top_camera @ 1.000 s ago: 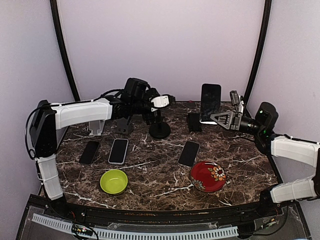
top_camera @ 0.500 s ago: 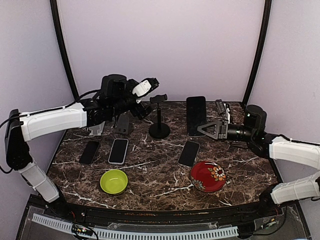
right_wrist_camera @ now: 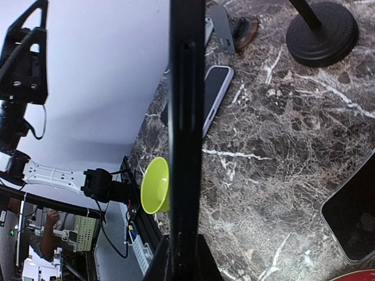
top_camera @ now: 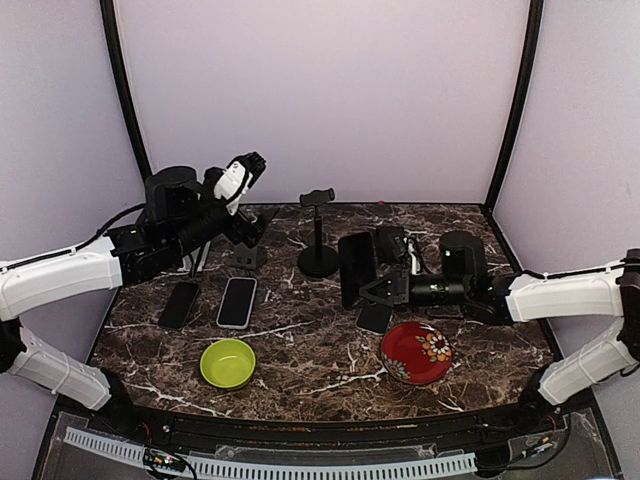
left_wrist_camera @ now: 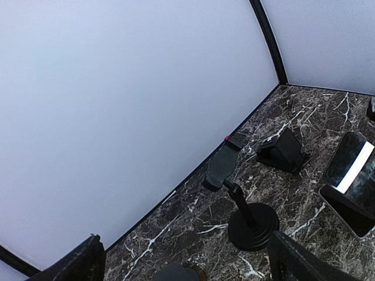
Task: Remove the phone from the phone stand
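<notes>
The black phone stand stands at the back middle of the table with its top clamp empty. It also shows in the left wrist view. My right gripper is shut on a black phone and holds it upright, low over the table, to the right of and nearer than the stand. In the right wrist view the phone shows edge-on between my fingers. My left gripper is open and empty, raised at the back left, well apart from the stand.
Three other phones lie flat: a dark one, a white-edged one and one under the held phone. A green bowl and a red flowered bowl sit near the front. Small black stands sit at the back.
My right gripper has carried the phone from the back right, down and left toward the table's middle. My left arm has pulled back left, away from the stand.
</notes>
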{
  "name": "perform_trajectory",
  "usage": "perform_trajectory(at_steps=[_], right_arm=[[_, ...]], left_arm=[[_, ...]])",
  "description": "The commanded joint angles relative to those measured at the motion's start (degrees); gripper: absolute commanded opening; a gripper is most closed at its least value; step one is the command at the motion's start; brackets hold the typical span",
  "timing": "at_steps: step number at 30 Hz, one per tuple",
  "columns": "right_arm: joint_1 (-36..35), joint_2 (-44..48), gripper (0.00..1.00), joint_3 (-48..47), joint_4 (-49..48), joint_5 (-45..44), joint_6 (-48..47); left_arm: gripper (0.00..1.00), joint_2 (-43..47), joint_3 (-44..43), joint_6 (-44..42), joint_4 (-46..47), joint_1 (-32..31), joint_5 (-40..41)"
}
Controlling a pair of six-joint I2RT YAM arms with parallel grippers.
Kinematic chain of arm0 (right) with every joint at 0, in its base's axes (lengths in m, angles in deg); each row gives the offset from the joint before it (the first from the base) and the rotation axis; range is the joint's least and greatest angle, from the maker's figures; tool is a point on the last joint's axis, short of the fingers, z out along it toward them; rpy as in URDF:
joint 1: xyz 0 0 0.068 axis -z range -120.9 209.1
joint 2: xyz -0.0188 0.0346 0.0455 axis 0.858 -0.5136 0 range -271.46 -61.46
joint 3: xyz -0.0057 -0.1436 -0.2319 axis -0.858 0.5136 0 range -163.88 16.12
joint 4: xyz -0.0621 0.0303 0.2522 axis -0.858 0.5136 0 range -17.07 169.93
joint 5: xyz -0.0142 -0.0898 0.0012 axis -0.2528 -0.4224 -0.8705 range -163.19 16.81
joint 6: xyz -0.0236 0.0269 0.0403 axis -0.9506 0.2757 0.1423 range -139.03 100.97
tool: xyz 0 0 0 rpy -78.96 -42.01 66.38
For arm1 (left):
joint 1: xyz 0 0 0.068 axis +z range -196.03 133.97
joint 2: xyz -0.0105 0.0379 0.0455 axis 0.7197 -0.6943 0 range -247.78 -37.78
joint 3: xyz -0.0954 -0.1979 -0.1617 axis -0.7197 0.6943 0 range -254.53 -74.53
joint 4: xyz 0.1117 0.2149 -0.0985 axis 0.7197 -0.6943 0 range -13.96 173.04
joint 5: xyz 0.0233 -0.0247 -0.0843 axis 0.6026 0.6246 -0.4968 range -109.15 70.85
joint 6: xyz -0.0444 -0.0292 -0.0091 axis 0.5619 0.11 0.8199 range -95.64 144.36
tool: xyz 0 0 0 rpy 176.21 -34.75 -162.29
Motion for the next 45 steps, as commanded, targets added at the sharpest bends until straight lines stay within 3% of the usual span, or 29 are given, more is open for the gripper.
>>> perform_trajectory(at_steps=[1,13,29,41,45], right_arm=[[-2.60,-4.42,0.01,-3.89,-5.42,-4.96,1.80],[-5.27,-21.01,0.01,-12.48,-4.24,-7.55,2.99],[-6.76,-31.79,0.08,-16.36,-8.65,-6.55,5.90],[-6.74,-33.97,0.20,-16.87,-8.67,-6.75,6.12],[-6.78,-33.87,0.31,-16.94,-7.88,-6.42,5.96]], left_arm=[[0.99,3.54,3.40,2.74,2.23,0.13,1.50],[0.99,6.00,6.27,5.08,3.18,0.14,2.14],[0.99,5.67,7.12,5.17,5.15,0.13,2.41],[0.99,6.23,7.96,4.58,6.34,0.21,3.80],[0.99,5.81,7.57,4.36,6.18,0.21,3.91]])
